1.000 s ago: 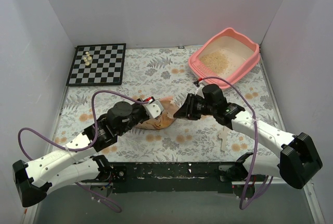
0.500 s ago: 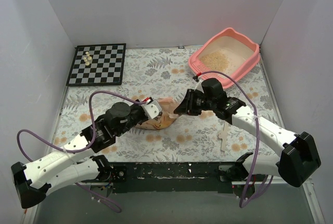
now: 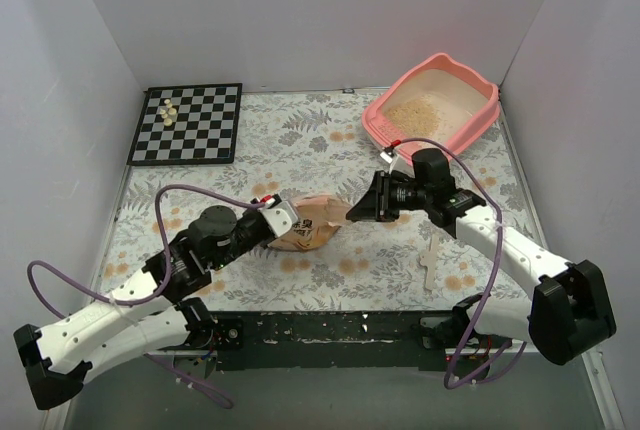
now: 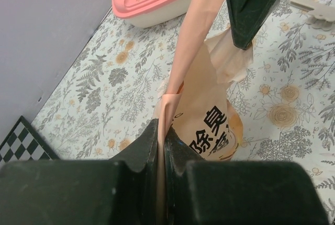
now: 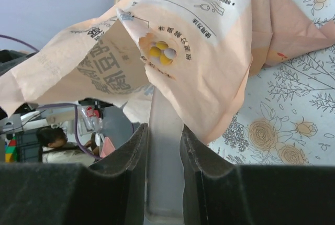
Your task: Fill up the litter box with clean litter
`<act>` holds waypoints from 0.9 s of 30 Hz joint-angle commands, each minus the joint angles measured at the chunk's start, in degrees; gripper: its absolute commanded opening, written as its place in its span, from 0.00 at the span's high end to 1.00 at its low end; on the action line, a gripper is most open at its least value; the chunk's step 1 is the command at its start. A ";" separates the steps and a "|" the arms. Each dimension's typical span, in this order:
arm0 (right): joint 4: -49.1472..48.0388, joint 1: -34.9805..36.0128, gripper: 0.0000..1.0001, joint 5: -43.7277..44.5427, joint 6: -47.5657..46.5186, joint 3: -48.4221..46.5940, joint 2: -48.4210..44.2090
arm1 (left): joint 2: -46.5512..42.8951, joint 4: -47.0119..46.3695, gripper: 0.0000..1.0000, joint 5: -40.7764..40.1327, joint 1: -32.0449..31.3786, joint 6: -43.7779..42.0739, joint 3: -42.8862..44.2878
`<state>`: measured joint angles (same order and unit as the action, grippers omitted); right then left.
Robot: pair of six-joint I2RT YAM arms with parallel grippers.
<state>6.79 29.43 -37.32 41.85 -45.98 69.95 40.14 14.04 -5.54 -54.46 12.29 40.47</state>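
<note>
Your left fingers [image 4: 140, 150] pinch the bag [image 4: 208, 123] by its edge. Your right fingers [image 5: 133, 154] clamp a pale strip [image 5: 165, 141] running into the bag's open mouth. Clean litter [image 3: 420, 112] lies in the litter box [image 3: 483, 120].

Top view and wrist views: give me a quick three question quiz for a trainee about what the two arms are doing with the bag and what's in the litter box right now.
1. Multiple choice: what do the left fingers pinch? A, the edge of the bag; B, a chess piece; C, the white cross.
2. True or false: the right fingers are spread wide with nothing between them.
3. Short answer: what lies inside the litter box?
Key: 1 A. 2 False: they close on a pale flat strip running into the bag's open mouth. 3 The clean litter.
</note>
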 commanded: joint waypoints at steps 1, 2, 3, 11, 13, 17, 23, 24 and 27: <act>-11.96 -3.58 0.99 -8.20 2.45 3.69 -3.94 | -3.57 -8.94 1.00 3.87 -0.39 3.08 -1.09; -13.54 -4.11 0.99 -9.77 3.41 4.83 -4.21 | -3.84 -9.38 1.00 4.13 -0.39 3.52 -1.96; -15.38 -4.64 0.99 -11.18 4.46 5.80 -4.65 | -4.02 -9.99 1.00 4.31 -0.39 3.87 -2.67; -22.96 -9.65 0.99 -17.96 9.13 11.96 -7.81 | 0.98 -13.69 1.00 8.17 -0.39 8.88 -5.49; -21.91 -11.75 0.99 -19.01 8.70 12.84 -9.04 | 2.48 -17.19 1.00 9.05 -0.39 9.85 -5.58; -17.96 -16.94 0.99 -21.56 6.59 14.77 -11.94 | 5.12 -20.28 1.00 10.72 -0.74 12.05 -4.87; -12.95 -22.83 0.99 -24.38 2.55 19.42 -15.98 | 9.16 -23.70 1.00 10.11 -3.55 13.19 -4.17; -12.59 -23.01 0.99 -24.20 2.10 20.30 -16.60 | 9.69 -24.32 1.00 9.24 -4.16 13.28 -4.17; -12.06 -23.80 0.99 -24.55 1.66 23.03 -18.35 | 11.27 -25.47 1.00 8.01 -5.66 13.28 -3.91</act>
<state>-5.98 7.03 -59.81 46.04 -25.32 54.11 50.43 -3.68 -0.08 -57.39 23.81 35.09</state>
